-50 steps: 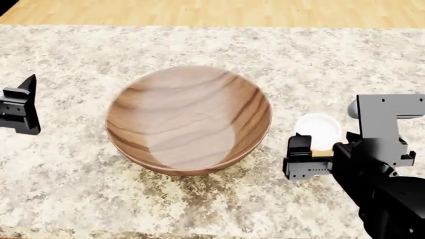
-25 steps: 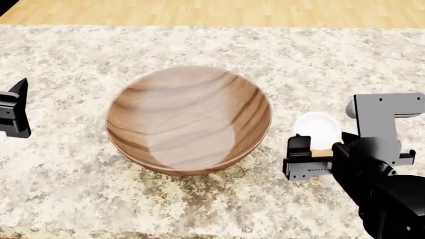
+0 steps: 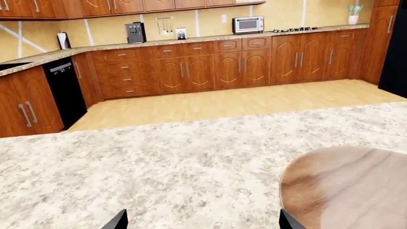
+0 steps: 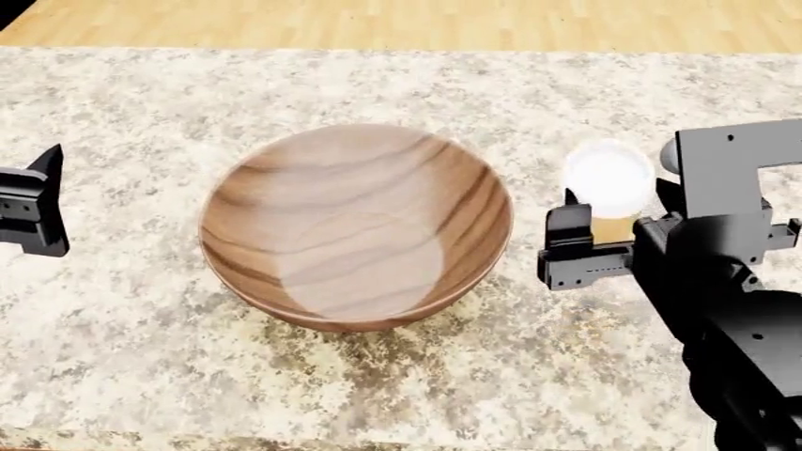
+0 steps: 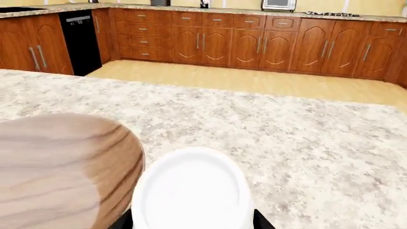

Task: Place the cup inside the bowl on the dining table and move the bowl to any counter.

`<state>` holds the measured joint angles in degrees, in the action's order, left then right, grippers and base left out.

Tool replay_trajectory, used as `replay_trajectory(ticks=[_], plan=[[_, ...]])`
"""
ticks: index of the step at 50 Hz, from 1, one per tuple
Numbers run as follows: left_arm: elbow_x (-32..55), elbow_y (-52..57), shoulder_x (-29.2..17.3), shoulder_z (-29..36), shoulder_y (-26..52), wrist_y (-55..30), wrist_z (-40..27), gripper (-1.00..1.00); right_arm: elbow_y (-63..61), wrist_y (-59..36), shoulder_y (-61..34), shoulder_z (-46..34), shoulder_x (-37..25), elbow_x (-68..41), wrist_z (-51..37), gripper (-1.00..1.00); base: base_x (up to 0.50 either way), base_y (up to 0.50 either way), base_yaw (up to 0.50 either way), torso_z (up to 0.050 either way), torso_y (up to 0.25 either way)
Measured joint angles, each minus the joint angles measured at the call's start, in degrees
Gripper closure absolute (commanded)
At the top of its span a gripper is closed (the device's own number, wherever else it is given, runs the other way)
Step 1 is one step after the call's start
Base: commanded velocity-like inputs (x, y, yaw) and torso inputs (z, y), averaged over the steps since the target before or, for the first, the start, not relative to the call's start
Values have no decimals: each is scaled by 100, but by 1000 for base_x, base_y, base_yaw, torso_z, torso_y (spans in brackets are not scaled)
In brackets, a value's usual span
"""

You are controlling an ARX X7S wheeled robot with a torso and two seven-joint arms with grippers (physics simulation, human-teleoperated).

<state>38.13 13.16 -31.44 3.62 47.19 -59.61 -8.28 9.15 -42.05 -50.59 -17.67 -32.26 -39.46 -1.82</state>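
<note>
Spreading across the whole head view, the dining table (image 4: 150, 103) carries the wooden bowl (image 4: 357, 225) at its middle. Right gripper (image 4: 599, 240) clamps the lidded paper cup (image 4: 609, 178) just beside the bowl's rim. Left gripper (image 4: 36, 214) hangs apart, fingertips (image 3: 121, 220) spread wide.

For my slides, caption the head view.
Right gripper holds the lidded cup beside the empty wooden bowl on the dining table.
</note>
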Motion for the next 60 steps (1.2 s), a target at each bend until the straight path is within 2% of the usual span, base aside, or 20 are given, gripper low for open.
replay_trajectory(ticks=[12, 21, 29, 36, 60], plan=[[-22, -74, 15, 32, -20, 89, 24, -100, 46, 436, -236, -162, 126, 115, 478, 100, 0, 0, 0, 0, 0], [-12, -98, 18, 18, -81, 150, 38, -100, 2423, 913, -2247, -588, 1290, 533, 1258, 100, 0, 0, 0, 0, 1], [28, -77, -25, -28, -138, 174, 68, -100, 4081, 1451, -3180, -744, 2015, 720, 1786, 100, 0, 0, 0, 0, 0], [49, -69, -31, -47, -170, 190, 69, -100, 4324, 1354, -3238, -825, 2217, 684, 1997, 100, 0, 0, 0, 0, 0], [63, -191, -89, -33, -146, 264, 148, -100, 3451, 122, -2655, -1091, 2215, 280, 2147, 100, 0, 0, 0, 0, 0]])
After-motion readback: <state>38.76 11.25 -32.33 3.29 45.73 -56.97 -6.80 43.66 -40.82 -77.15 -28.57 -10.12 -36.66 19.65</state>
